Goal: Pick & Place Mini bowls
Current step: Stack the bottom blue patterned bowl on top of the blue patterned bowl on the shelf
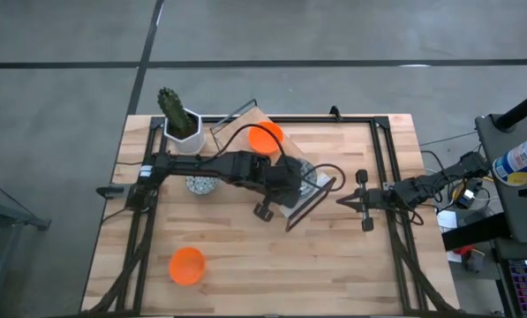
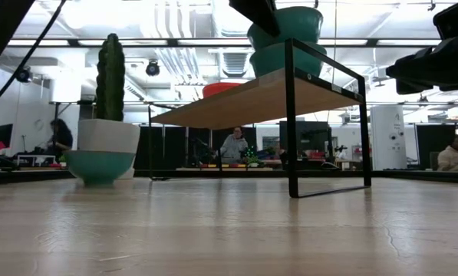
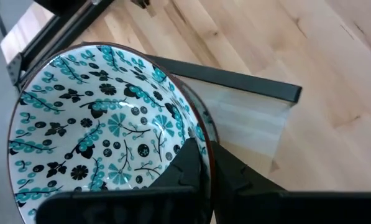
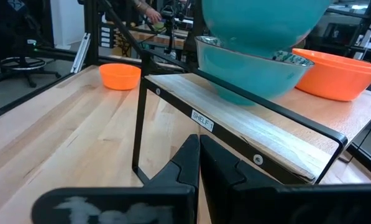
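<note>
floral-patterned bowl (image 3: 98, 124) was pinched at its rim by the left gripper (image 3: 205, 163), held just above another bowl (image 4: 247, 68) on the shelf (image 4: 235, 127); lowering it level should nest it cleanly; right gripper (image 4: 197, 163) closed, empty.

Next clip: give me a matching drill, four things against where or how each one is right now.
Things:
1 left claw
2 right claw
3 cactus pot
4 orange bowl farthest from the cactus

States:
a standing alone, far from the shelf
b shut, empty, beside the shelf
c pinching the patterned bowl by its rim
d at a corner of the table

Pairs: 1-c, 2-b, 3-d, 4-a
</note>
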Motion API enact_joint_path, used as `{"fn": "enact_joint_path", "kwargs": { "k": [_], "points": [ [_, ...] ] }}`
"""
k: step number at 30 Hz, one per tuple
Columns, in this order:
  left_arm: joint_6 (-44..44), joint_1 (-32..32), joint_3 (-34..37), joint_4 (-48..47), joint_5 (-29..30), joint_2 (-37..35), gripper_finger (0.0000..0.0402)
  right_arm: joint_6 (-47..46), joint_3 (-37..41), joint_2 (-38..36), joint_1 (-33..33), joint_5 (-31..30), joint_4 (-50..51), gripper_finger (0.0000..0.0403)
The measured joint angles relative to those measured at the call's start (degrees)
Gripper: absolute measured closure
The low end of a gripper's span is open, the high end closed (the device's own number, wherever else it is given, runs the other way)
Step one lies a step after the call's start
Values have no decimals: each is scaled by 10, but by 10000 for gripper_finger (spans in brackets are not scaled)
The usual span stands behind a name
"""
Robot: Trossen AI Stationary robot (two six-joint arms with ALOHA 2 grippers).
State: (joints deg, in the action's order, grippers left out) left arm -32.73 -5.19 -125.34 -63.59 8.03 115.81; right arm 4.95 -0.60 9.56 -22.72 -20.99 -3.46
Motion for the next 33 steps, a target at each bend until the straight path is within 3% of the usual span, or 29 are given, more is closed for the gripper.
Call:
{"fn": "enact_joint_path", "kwargs": {
  "k": [13, 33],
  "points": [
    [3, 3, 1, -13, 12, 24, 353, 0, 0, 0, 0, 0, 0, 394],
    [28, 5, -20, -45, 22, 19, 351, -2, 0, 0, 0, 0, 0, 394]
  ]
}}
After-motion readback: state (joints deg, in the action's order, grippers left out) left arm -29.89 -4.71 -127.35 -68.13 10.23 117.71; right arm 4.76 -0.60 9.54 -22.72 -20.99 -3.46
